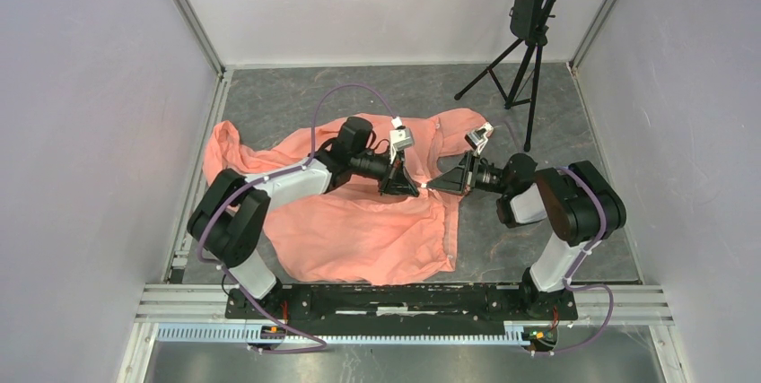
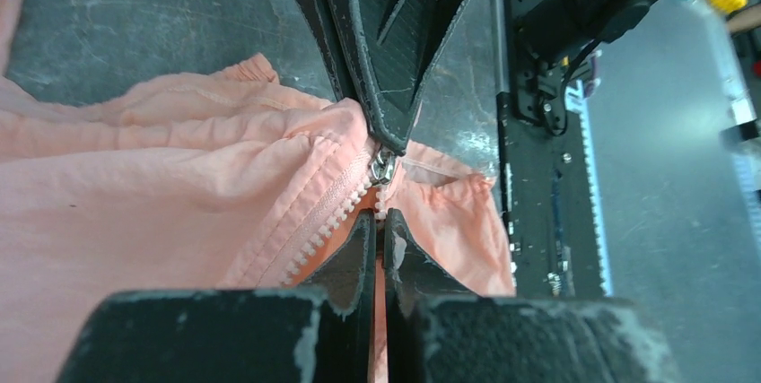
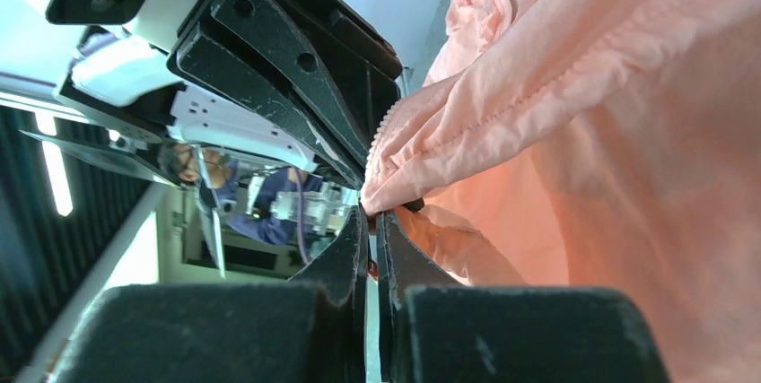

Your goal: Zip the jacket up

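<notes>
both grippers nose to nose at the zipper slider

the large salmon-pink jacket of thin, wrinkly fabric (image 1: 350, 221) lies spread on the dark grey mottled table (image 1: 269, 100), mostly in front of the left arm. its pale zipper strip (image 1: 447, 230) runs inward from the side nearest the right arm. the left gripper (image 1: 415, 189) and the right gripper (image 1: 433, 187) point at each other, tips almost touching, at the far end of that strip

in the left wrist view the small silvery metal zipper slider (image 2: 383, 168) sits right between the two tips. the left gripper's fingers (image 2: 359, 248) are pressed together with only a sliver between them, and salmon cloth fills that sliver, so it is pinching the jacket just beside the slider. the right gripper's fingers are drawn together too, and its narrow tip meets the slider. it looks clamped on the slider or its pull tab, though the tab itself is hidden

a row of pale plastic zipper teeth (image 2: 328, 217) slants away from the slider on the left gripper's side. seen from above, the strip's long axis runs from the grippers back toward the left arm. the coming move likely turns on that line: the right arm, already on the slider, drawing it along the teeth while the left arm holds the cloth taut. which end is the collar cannot be told here

no brand, label or writing can be read on the jacket or the grippers
</notes>
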Motion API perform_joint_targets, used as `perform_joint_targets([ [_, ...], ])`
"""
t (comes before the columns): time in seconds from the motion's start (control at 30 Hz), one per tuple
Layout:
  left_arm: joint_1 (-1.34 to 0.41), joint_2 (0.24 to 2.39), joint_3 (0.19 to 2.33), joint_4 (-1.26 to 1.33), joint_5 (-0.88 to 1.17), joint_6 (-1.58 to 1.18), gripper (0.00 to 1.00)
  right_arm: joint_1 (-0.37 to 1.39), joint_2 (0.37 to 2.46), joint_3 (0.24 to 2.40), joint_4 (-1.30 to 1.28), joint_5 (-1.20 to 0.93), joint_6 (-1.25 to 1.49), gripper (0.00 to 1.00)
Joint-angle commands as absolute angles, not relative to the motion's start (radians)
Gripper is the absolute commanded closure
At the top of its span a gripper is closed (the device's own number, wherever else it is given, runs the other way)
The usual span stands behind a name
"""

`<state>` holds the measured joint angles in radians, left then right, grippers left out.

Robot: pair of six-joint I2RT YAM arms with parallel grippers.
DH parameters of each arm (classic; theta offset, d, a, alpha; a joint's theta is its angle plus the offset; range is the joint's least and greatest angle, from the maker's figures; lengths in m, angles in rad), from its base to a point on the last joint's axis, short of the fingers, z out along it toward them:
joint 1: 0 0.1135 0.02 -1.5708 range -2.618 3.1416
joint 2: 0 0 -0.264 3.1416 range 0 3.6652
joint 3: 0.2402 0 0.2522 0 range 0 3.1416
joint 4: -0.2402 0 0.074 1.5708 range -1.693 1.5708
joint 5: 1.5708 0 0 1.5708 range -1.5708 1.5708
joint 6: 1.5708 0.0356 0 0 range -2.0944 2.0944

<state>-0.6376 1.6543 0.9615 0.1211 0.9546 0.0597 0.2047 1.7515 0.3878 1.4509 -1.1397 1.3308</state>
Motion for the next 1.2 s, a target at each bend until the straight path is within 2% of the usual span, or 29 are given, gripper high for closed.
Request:
perform_joint_targets([
  [0.0, -0.649, 1.656, 0.98, 0.193, 0.968, -0.176, 0.98, 0.202, 1.764, 0.375, 1.818, -1.125, 1.477, 1.0],
  [0.07, -0.652, 1.639, 0.962, 0.239, 0.983, -0.265, 0.98, 0.202, 1.771, 0.375, 1.839, -1.126, 1.494, 1.0],
  [0.3, -0.621, 1.525, 0.937, -0.078, 1.052, -0.13, 0.98, 0.197, 1.802, 0.38, 1.944, -1.131, 1.565, 1.0],
  [0.37, -0.61, 1.521, 0.932, -0.078, 1.107, -0.122, 0.98, 0.197, 1.8, 0.374, 1.955, -1.133, 1.562, 1.0],
  [0.5, -0.598, 1.564, 0.995, -0.248, 1.121, -0.002, 0.98, 0.198, 1.78, 0.371, 1.955, -1.141, 1.55, 1.0],
  [0.9, -0.595, 1.62, 1.04, -0.148, 1.111, -0.051, 0.98, 0.235, 1.791, 0.379, 1.949, -1.154, 1.536, 1.0],
  [1.17, -0.594, 1.655, 1.086, -0.176, 1.103, -0.029, 0.98, 0.239, 1.787, 0.375, 1.936, -1.156, 1.521, 1.0],
])
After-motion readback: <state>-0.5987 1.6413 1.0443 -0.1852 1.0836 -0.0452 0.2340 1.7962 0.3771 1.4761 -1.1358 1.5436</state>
